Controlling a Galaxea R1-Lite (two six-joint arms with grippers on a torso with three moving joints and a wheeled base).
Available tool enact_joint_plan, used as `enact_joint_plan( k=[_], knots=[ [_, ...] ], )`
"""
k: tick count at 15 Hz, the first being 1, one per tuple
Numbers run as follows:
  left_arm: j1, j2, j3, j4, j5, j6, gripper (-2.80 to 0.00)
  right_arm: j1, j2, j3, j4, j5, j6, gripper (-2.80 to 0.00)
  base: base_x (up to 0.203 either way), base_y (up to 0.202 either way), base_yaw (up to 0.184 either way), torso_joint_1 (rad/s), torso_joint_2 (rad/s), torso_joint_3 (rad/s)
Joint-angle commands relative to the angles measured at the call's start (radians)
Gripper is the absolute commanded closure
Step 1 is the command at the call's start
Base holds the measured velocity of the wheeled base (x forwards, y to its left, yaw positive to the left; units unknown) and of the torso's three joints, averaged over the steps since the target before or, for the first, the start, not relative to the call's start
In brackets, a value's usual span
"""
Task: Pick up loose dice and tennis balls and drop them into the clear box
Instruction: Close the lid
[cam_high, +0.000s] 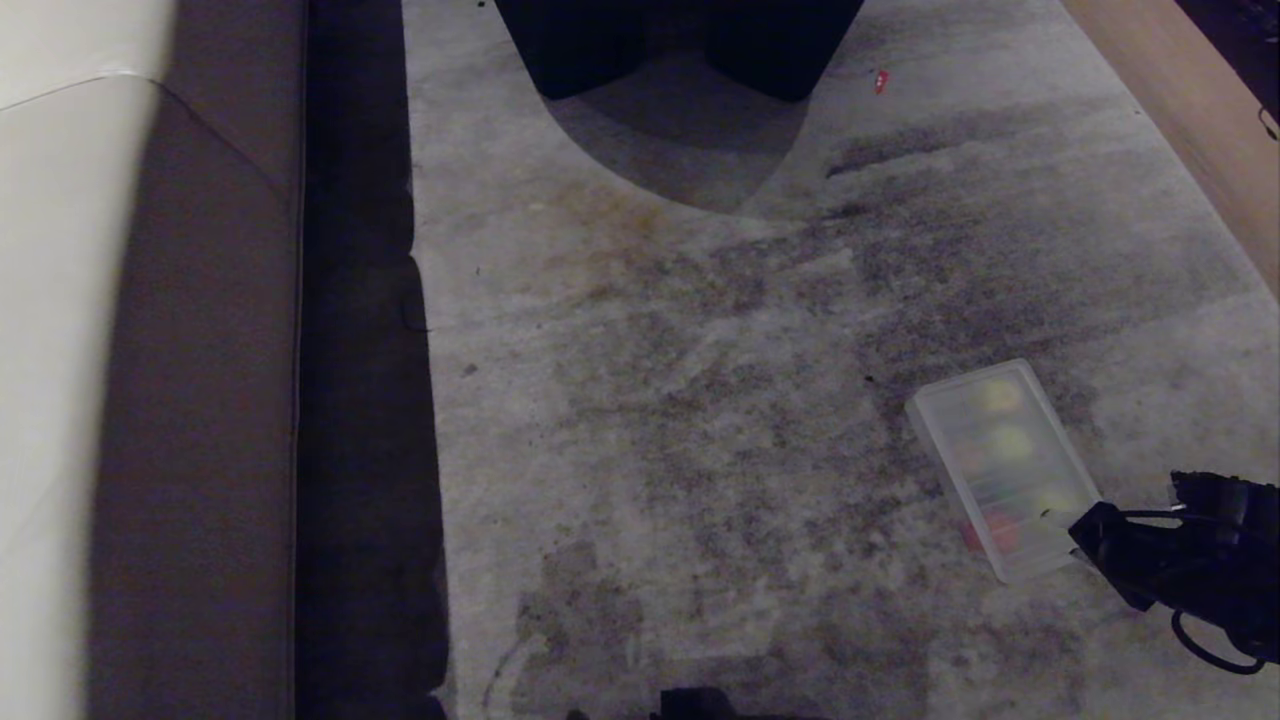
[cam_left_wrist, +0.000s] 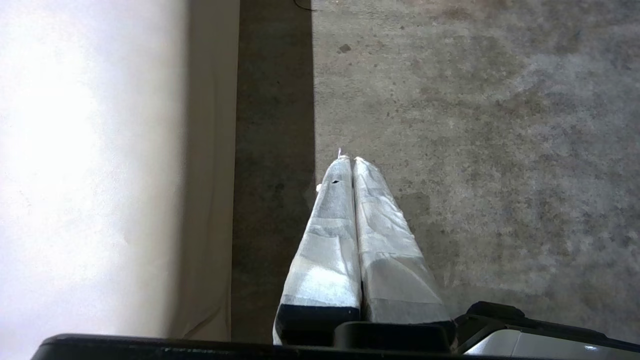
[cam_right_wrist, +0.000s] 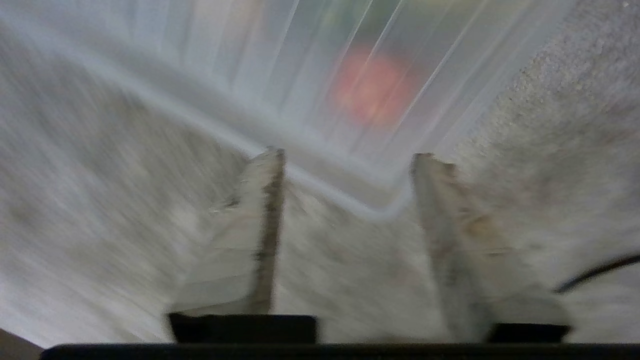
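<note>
Floor: stained grey concrete (cam_high: 680, 400), dark blotches across most of it.
Left side of the room: a pale couch or cushioned edge (cam_high: 60, 350) runs along the floor, with a deep shadow strip beside it.
Far end: a dark, bulky shape (cam_high: 680, 40) throws a rounded shadow onto the concrete.
Far right: a tan strip (cam_high: 1190, 120) crosses the corner at an angle.
Clear box (cam_high: 1005, 470): sits on the floor, low and to the right, with its ribbed translucent lid on top.
Contents: seen only as soft colours through the plastic, yellow-green blurs toward the far end and a red one (cam_high: 1000, 530) at the near end; which is a die and which a ball I cannot tell.
Right end effector (cam_right_wrist: 345, 160): fingers apart with nothing between them, poised just over the near corner of the box, the red blur showing through the lid right ahead of the tips.
Right arm: its dark wrist and cables (cam_high: 1180, 560) come in from the lower right, just beside the box's near end.
Left end effector (cam_left_wrist: 348, 160): wrapped fingers pressed together, empty, above bare concrete near the shadow strip by the couch.
</note>
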Motion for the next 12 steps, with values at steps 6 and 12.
enact_joint_plan(
  k=[6, 12],
  knots=[
    [0.0, 0.001, 0.0, 0.0, 0.001, -0.001, 0.0, 0.1, 0.059, -0.046, 0.178, 0.002, -0.397, 0.0, 0.0, 0.0, 0.0, 0.0, 0.0, 0.0],
    [0.0, 0.0, 0.0, 0.0, 0.001, -0.001, 0.0, 0.115, 0.094, -0.119, 0.202, -0.006, -0.505, 0.0, 0.0, 0.0, 0.0, 0.0, 0.0, 0.0]
  ],
)
